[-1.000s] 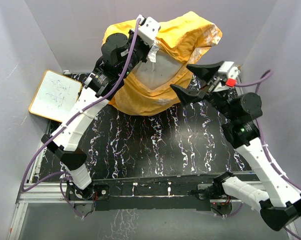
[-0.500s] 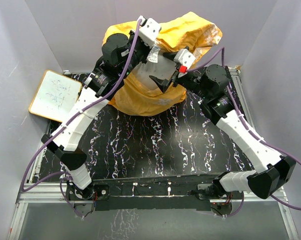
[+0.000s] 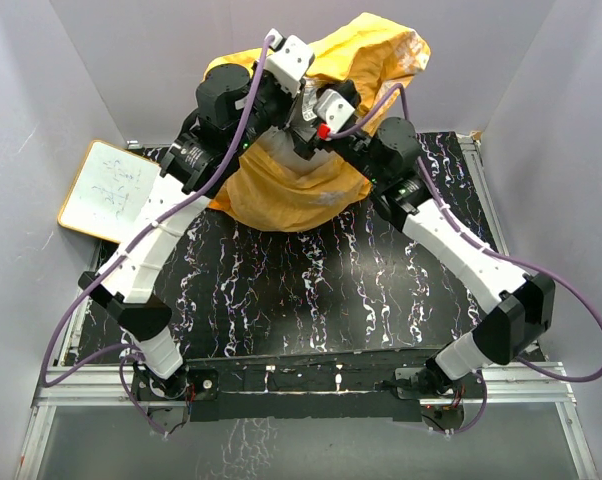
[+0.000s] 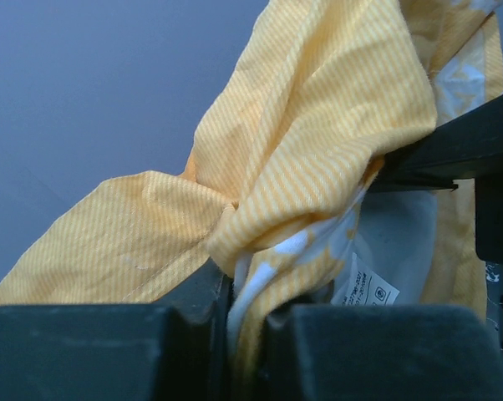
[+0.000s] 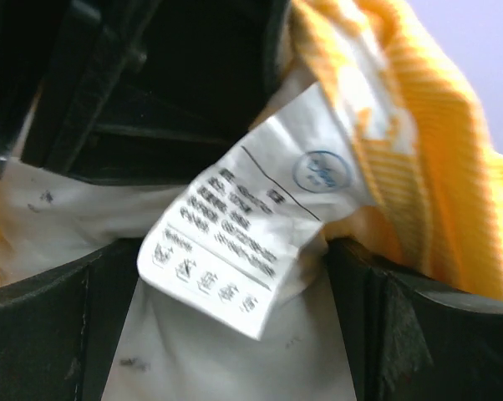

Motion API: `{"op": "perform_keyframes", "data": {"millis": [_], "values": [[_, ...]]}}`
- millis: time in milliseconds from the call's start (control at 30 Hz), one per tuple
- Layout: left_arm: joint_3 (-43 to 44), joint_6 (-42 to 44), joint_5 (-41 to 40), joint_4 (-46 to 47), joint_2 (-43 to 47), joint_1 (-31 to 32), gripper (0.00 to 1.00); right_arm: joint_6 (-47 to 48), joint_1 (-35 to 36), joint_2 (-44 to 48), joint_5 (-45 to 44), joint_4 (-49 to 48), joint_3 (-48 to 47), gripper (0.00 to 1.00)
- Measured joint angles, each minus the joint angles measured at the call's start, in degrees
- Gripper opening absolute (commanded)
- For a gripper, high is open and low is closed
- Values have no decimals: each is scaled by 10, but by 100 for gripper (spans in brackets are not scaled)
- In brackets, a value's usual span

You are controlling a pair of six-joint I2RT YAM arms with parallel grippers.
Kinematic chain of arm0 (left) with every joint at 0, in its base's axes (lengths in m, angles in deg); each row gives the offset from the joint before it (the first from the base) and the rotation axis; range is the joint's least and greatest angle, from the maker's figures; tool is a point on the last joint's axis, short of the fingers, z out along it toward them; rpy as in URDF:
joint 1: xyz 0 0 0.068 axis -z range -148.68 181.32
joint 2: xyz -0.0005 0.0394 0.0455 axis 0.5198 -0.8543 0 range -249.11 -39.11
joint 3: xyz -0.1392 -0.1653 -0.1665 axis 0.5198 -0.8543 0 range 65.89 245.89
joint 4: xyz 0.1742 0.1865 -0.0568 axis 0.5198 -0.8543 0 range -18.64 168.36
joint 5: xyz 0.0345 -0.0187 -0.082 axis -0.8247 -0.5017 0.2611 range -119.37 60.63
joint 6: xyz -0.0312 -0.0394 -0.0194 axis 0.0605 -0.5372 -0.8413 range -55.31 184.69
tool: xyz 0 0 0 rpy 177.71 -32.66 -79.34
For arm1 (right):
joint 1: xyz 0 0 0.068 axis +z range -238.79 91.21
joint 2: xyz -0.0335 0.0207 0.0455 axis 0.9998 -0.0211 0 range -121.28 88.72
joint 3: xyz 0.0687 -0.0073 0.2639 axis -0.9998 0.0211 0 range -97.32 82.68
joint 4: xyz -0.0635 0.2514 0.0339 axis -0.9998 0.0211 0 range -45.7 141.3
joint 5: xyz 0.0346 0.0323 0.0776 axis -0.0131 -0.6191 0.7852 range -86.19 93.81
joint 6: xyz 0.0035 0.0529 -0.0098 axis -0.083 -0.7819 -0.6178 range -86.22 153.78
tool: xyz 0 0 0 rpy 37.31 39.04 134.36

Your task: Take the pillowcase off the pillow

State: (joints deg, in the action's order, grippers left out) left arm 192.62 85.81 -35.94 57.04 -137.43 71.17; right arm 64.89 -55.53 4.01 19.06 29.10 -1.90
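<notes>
The orange pillowcase (image 3: 311, 185) hangs bunched at the back of the table, lifted at its open edge. My left gripper (image 3: 301, 98) is shut on a fold of that edge, which shows between its jaws in the left wrist view (image 4: 245, 311). The off-white pillow (image 3: 278, 152) shows inside the opening and in the left wrist view (image 4: 398, 242). My right gripper (image 3: 303, 138) is at the opening, open. Its fingers (image 5: 55, 334) stand wide apart on either side of the pillow's fabric (image 5: 235, 359) and a white care label (image 5: 251, 242). Most of the pillow is hidden by the pillowcase.
A white whiteboard with a wooden frame (image 3: 109, 190) lies at the table's left edge. The black marbled tabletop (image 3: 311, 290) spreads in front of the pillowcase. Grey walls close in at the back and on both sides. The two grippers are close together at the opening.
My right arm has swung left from the right side of the table into the pillowcase opening. My left gripper has kept hold of the pillowcase edge.
</notes>
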Motion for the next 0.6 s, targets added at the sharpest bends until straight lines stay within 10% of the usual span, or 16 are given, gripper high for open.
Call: {"op": "perform_keyframes", "data": {"millis": [333, 600], "values": [[-66, 23, 24, 46, 43, -1, 42, -19, 34, -34, -8, -18, 3, 17], [-78, 10, 15, 137, 28, -30, 12, -47, 50, -36, -26, -26, 9, 8]]}}
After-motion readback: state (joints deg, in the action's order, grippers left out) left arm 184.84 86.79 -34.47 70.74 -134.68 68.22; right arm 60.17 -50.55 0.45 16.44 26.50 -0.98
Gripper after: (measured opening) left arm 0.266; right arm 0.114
